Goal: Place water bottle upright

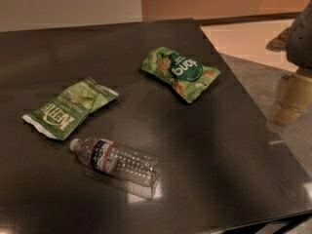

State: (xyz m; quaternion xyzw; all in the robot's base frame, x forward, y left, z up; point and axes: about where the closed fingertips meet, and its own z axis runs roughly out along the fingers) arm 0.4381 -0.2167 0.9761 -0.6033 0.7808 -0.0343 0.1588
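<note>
Dark glossy table (219, 150) fills most of the view; near its front edge, left of centre, the water bottle (119, 161) lies flat on its side, not upright; its white cap (74, 144) points left and slightly away, its base toward the right and nearer; a dark label (101, 155) edged in red wraps the body just behind the cap; the rest of the body is clear and ribbed; a pale patch of reflected light sits on the tabletop just beside the base. Just beyond the cap, near it but apart, a green chip bag (68, 108) lies flat, white lettering on its face, long axis running from near-left to far-right, one torn-looking white end at the left. Farther back and right of centre, a second green snack bag (181, 72), crumpled, with a dark green round patch and white lettering; well apart from both the bottle and the first bag. At the right edge of the view, out past the table's right side, the gripper (291, 99): a beige piece hanging below a rounded grey part of the arm (301, 33), partly cut off by the frame; well apart from the bottle; whether it is apart or together cannot be told. Beyond the table, grey floor (258, 77) along the right side, paler floor farther on; at the back a light wall (73, 4) on the left, an orange-tan one on the right.
</note>
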